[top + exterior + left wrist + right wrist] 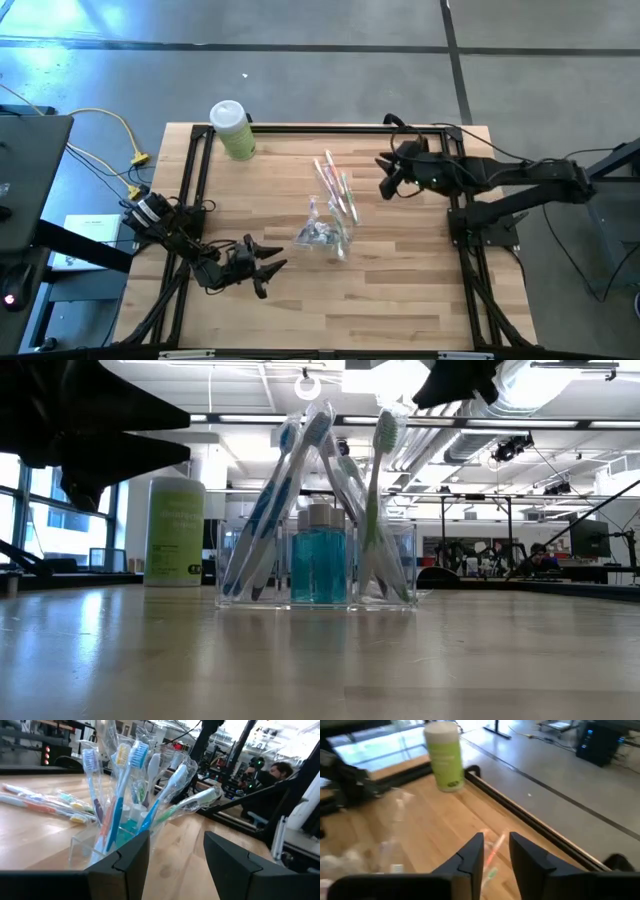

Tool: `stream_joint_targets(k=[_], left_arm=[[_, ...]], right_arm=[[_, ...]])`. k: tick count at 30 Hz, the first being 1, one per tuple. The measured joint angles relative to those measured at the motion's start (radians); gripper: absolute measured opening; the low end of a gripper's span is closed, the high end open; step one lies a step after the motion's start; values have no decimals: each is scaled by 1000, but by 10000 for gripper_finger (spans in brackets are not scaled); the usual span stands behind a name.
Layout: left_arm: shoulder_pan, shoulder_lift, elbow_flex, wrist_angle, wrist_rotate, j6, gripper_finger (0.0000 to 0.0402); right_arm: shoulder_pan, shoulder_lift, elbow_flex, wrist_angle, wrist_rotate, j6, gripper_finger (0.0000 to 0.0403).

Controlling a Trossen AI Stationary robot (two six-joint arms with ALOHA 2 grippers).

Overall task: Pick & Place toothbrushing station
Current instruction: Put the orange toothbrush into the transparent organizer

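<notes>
A clear plastic holder [325, 236] stands mid-table with several wrapped toothbrushes [290, 490] leaning in it and a small blue mouthwash bottle [319, 565] inside. More wrapped toothbrushes [336, 184] lie flat on the table just beyond it. My left gripper [268, 270] is open, well above the table, left of the holder, pointing at it. My right gripper [385, 183] is open with a narrow gap, above the table right of the loose toothbrushes [492, 857].
A green-and-white canister [233, 129] stands at the far left of the table. A black frame rail [330, 130] runs along the far edge, with rails down both sides. Bare wood lies near the front edge.
</notes>
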Motion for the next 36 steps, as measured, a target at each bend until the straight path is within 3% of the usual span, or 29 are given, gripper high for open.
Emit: stream_joint_targets(k=[10,14,17,22,36], left_arm=[[2,0,0,-4,0,30,182],[3,0,0,-4,0,30,182],[2,0,0,-5,0,30,182],[2,0,0,-5,0,31,182],[2,0,0,-5,0,29,182]], right_arm=[[-143,75,-1,-15,-12,73,227],[-285,103,-1,-39,-232,222,265],[-400,138,-1,-77,-395,308,273],[-512,225,-1,-147,-485,334,274],[-490,539,-1,-66,-631,342,275]])
